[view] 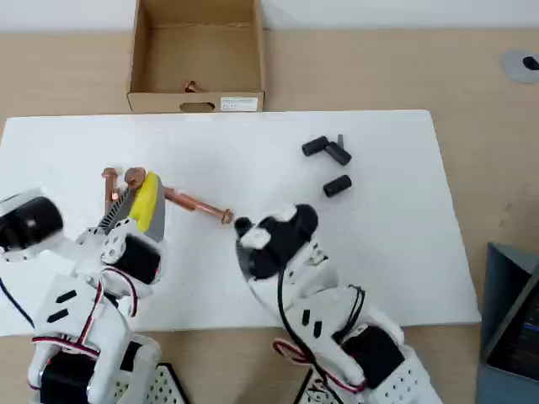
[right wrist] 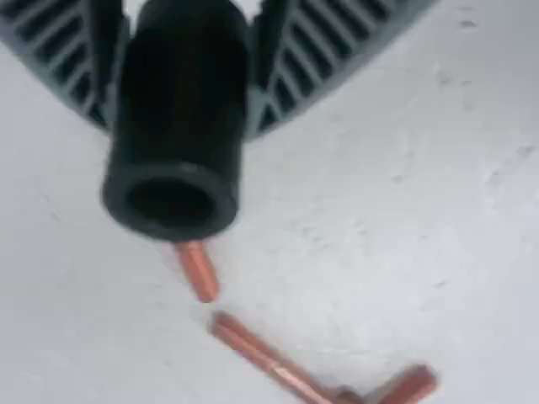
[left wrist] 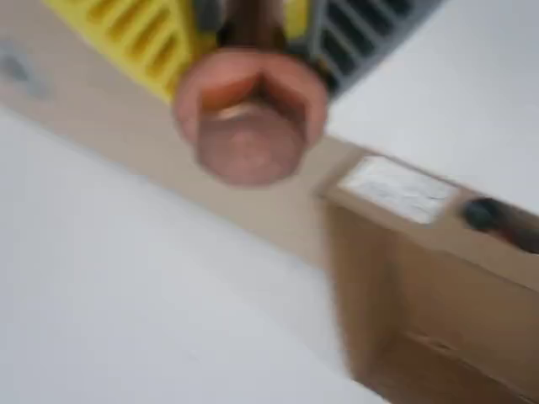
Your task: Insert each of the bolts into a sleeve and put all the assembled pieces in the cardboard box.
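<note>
White matte mat (view: 379, 252) over tan wood (view: 472, 84), cardboard box (view: 139, 59) at upper left, coppery bit (view: 192, 87) inside hard to make out. Left gripper (left wrist: 253, 21) clamped on round-headed copper bolt (left wrist: 250, 118), right gripper (right wrist: 181, 50) on black tubular sleeve (right wrist: 177, 143); loose bolts (view: 198, 204) centre left.

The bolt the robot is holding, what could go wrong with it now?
1. The bolt in the left fingers and the sleeve in the right fingers are apart in the high view. If they meet crooked, the bolt may jam or slip out.
2. Loose bolts lie close by, so a low swing could knock them away.
</note>
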`<action>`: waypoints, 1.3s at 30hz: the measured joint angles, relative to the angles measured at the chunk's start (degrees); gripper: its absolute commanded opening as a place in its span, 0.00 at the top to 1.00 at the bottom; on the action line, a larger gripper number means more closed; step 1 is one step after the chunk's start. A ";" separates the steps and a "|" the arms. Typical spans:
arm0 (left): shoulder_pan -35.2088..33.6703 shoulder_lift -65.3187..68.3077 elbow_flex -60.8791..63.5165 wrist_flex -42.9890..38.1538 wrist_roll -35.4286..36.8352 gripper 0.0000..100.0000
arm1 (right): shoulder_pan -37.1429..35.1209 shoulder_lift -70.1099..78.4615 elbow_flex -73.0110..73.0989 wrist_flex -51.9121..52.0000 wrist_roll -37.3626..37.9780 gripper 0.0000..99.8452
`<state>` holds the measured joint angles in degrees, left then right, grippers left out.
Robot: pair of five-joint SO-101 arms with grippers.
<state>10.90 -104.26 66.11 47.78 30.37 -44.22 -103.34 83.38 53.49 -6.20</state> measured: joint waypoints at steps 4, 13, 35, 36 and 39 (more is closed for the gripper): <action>4.04 0.00 0.00 -0.09 3.08 1.00 | -2.20 -0.18 2.11 0.00 4.66 0.99; 10.11 0.00 0.00 -0.09 -2.46 1.00 | -2.46 -0.26 2.90 0.00 8.35 0.99; 14.51 0.00 0.09 4.40 -12.66 1.00 | -2.46 -0.26 2.90 0.00 11.52 0.99; 14.51 0.00 0.62 4.40 -12.66 1.00 | -2.46 -0.26 2.90 -0.44 11.52 0.99; 14.51 0.00 2.29 4.40 -12.75 1.00 | -2.46 -0.26 2.55 -1.85 11.52 0.99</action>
<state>25.41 -104.26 68.40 52.18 17.63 -46.68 -103.60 85.93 51.65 5.32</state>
